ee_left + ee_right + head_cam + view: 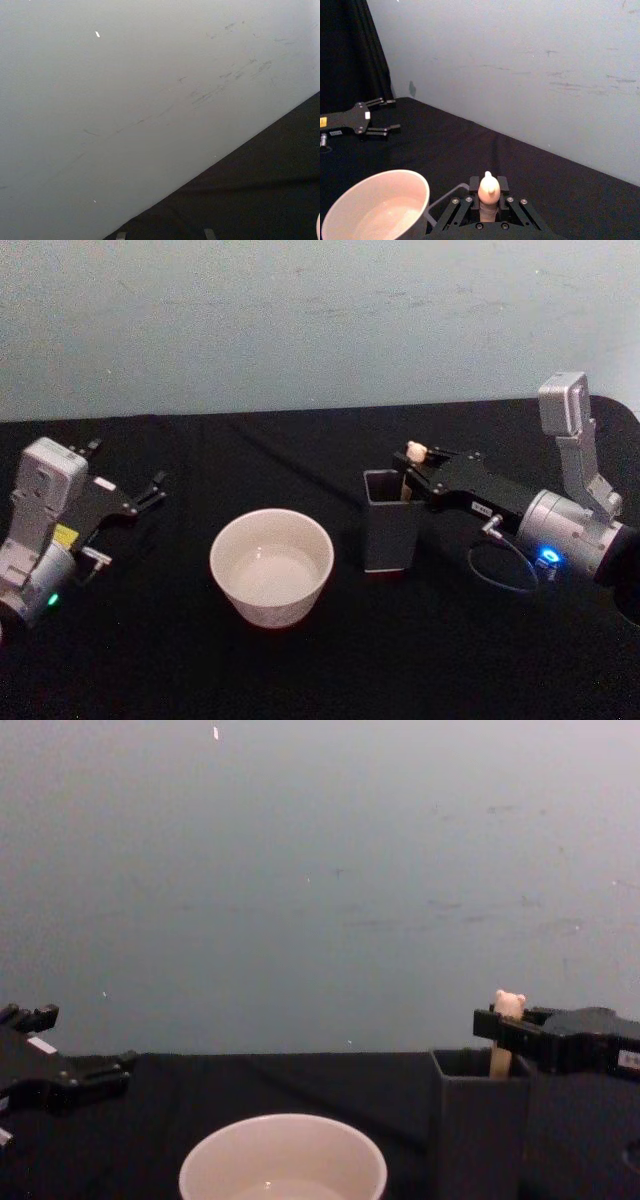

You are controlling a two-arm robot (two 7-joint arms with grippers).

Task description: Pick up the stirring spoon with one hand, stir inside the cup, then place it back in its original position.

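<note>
The stirring spoon (416, 451) stands in the dark grey square holder (390, 535), with its beige bear-head top (509, 1003) sticking up above the rim; its bowl is hidden inside. My right gripper (420, 468) reaches in from the right and is shut on the spoon's handle just below the bear head (488, 187). The cream-white cup (271, 513) sits left of the holder, with a pale bottom showing inside. Far to the left, my left gripper (155, 490) is held open above the table with nothing in it.
A black cloth (300, 670) covers the table, which ends at a pale blue-grey wall (320, 320) behind. A grey cable loop (500, 570) hangs by the right wrist. Open cloth lies between the cup and the left arm.
</note>
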